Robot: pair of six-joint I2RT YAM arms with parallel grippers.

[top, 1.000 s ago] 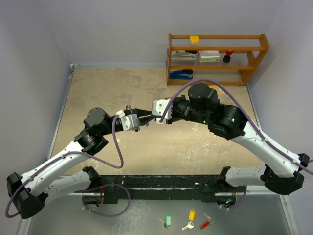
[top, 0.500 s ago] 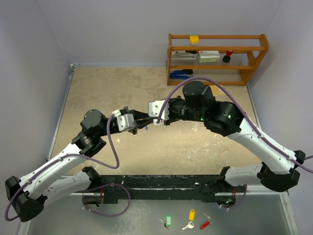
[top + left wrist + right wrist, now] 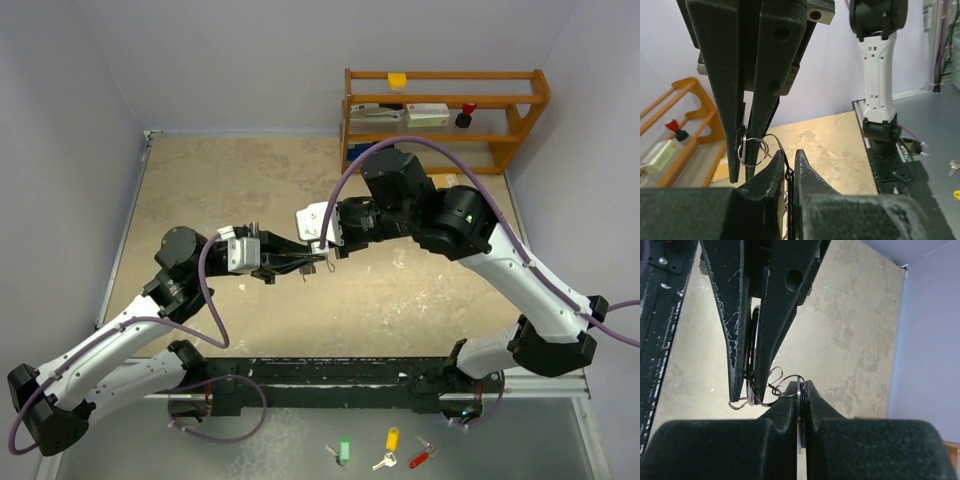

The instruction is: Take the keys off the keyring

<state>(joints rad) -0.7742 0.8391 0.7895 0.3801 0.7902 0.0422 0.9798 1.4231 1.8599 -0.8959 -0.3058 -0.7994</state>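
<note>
both grippers meet in air above table (image 3: 200,190), tips almost touching. left gripper (image 3: 789,161): jaws closed on black key (image 3: 753,347), seen edge-on between fingers. right gripper (image 3: 800,386): jaws closed, pinching keyring (image 3: 756,150) wire. ring loops hang between the two sets of fingertips, clear of table. other keys hidden by fingers; cannot tell where they are.

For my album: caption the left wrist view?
Left gripper and right gripper, both shut, hold a wire keyring between their tips.
</note>
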